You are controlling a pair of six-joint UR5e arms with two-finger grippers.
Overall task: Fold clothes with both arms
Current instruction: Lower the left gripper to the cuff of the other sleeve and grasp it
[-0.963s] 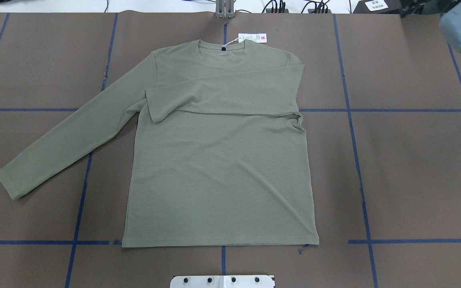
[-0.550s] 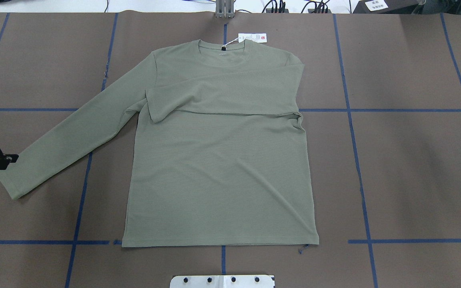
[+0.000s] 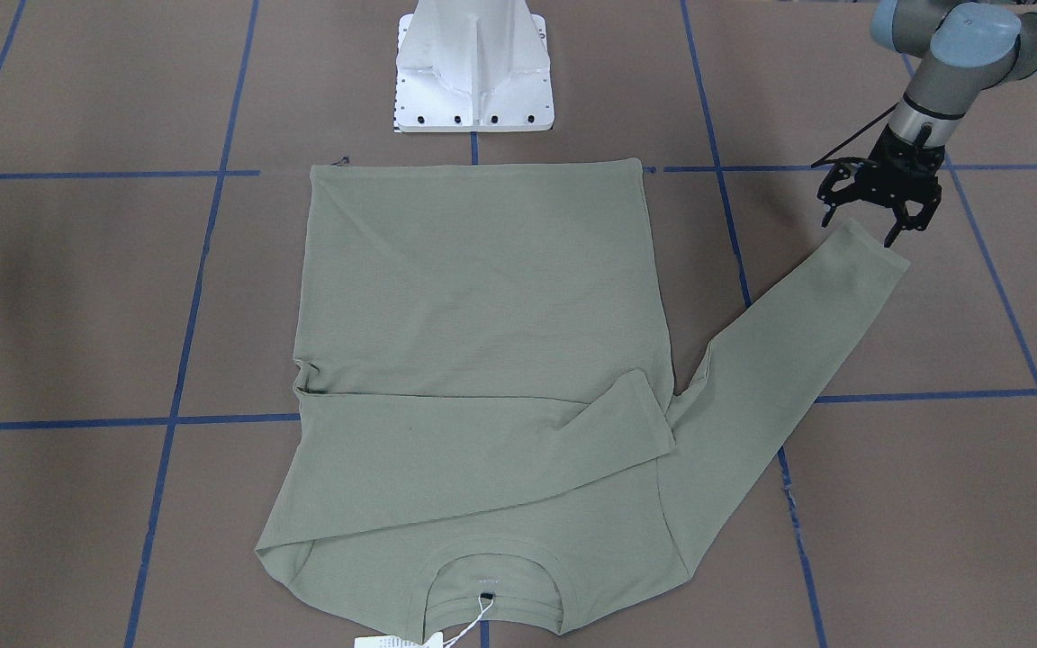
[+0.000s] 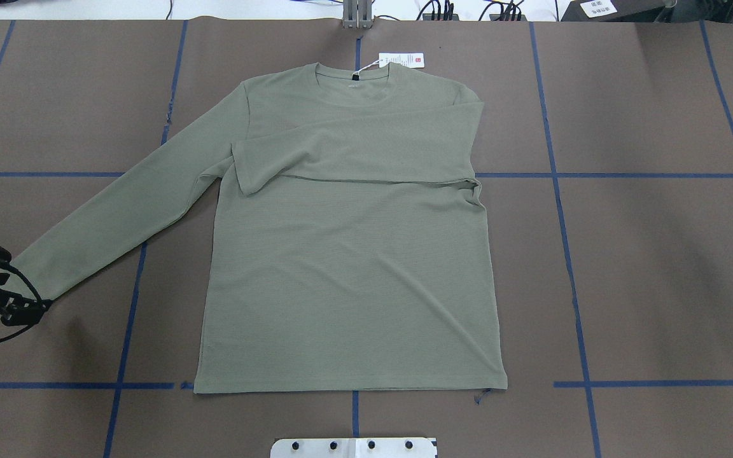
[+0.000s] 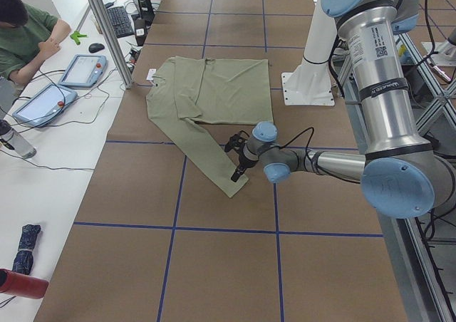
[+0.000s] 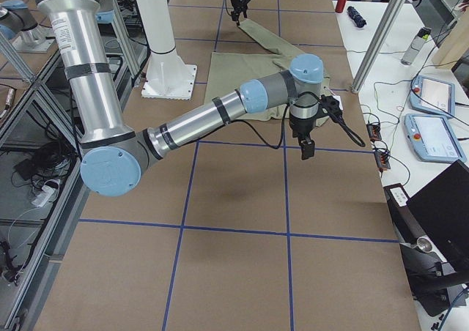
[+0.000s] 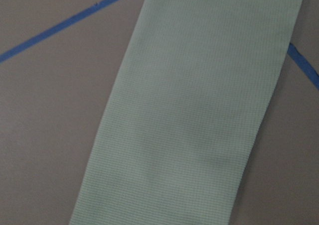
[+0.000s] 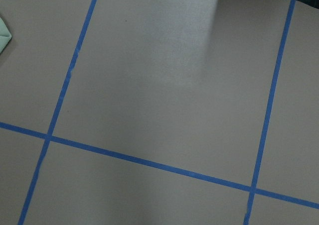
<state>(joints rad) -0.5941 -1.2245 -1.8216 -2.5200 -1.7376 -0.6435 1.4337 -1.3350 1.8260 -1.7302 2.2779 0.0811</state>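
left gripper point(image 3: 870, 225) fingers spread at the sleeve cuff point(image 3: 877, 250); right gripper point(image 6: 306, 151), open above the table. shallow pinch could drop the cuff.

The overhead and front-facing cameras are looking steeply down from opposite sides, sharing the whole shirt point(image 4: 354, 286). Side cameras are looking down on the surface point(image 5: 228, 265); wrist cameras are sitting close above it.

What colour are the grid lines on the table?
Blue tape lines on the brown table cover; clearest in the overhead exterior view.
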